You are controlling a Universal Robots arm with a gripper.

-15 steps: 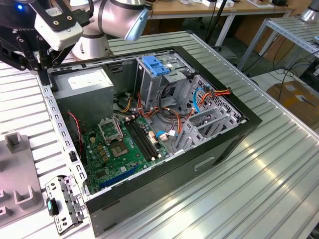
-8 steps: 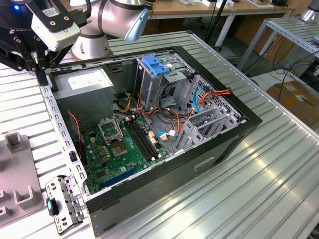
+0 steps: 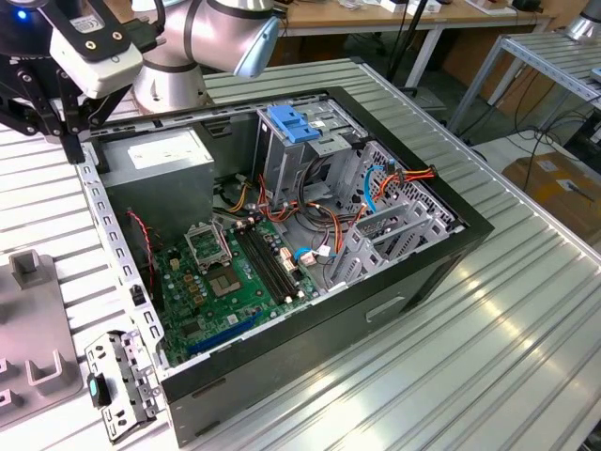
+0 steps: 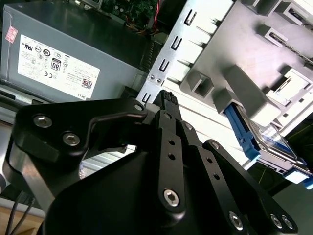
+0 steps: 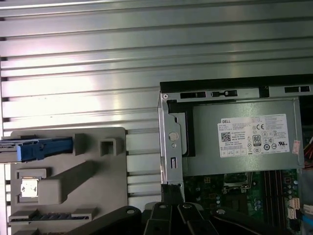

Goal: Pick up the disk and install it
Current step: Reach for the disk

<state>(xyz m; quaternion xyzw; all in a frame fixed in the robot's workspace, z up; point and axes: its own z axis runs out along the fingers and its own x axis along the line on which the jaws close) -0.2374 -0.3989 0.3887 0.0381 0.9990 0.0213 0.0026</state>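
Note:
The disk, a flat silver drive in a blue carrier, rests at the far edge of a grey fixture tray beside the computer case. In the first wrist view the blue carrier lies on the tray's corner. My gripper hangs over the case's metal side rail, next to the power supply. Its black fingers are pressed together, shut with nothing between them. It is well apart from the disk.
The open case holds a green motherboard, orange cables, a drive cage with a blue latch piece and the grey power supply. A loose metal bracket lies by the case's near corner. Ribbed aluminium table surrounds it.

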